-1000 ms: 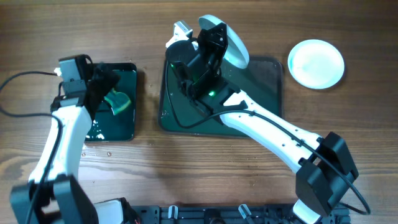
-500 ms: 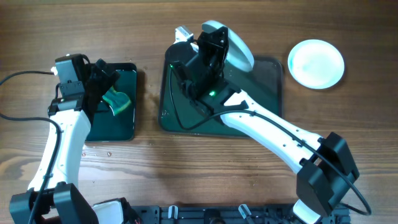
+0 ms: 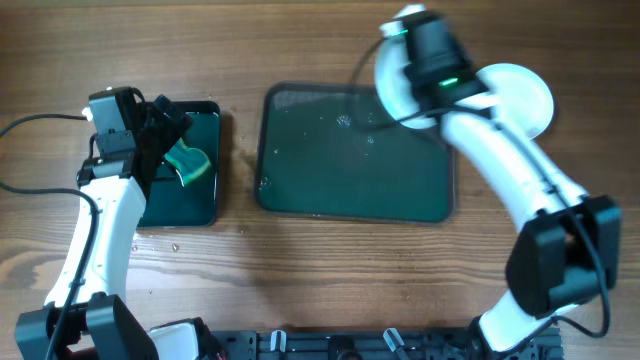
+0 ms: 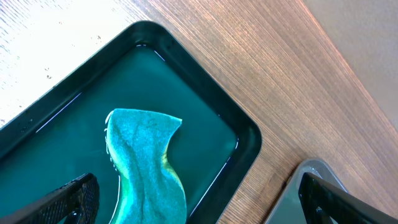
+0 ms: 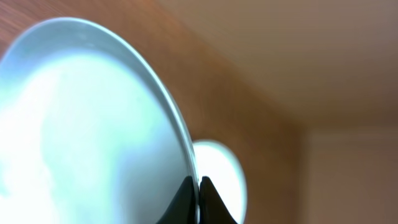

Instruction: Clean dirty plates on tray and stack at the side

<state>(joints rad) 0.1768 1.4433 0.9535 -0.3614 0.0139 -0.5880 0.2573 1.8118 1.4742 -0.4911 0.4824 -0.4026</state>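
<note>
**Two plates in view, one pinched by the right gripper**

Two white plates show. The right gripper (image 5: 196,198) is clenched on the rim of the held plate (image 3: 390,85); in the right wrist view its dark fingertips meet on the plate's thin edge. From overhead this plate is tilted up on edge and sits over the far right corner of the tray (image 3: 350,175). The second plate (image 3: 528,100) lies flat on the table (image 3: 320,255) just beside the tray's right end, partly covered by the right arm. The tray itself carries no plate, only a few water droplets (image 3: 350,120) near its far edge.

The left gripper (image 4: 198,186) hangs over the small tray (image 3: 190,205), which stands to the left of the big one. Its jaws are spread wide and hold nothing. The green cloth (image 4: 146,165) lies curled in the small tray between them, and neither finger can be seen touching it.
</note>
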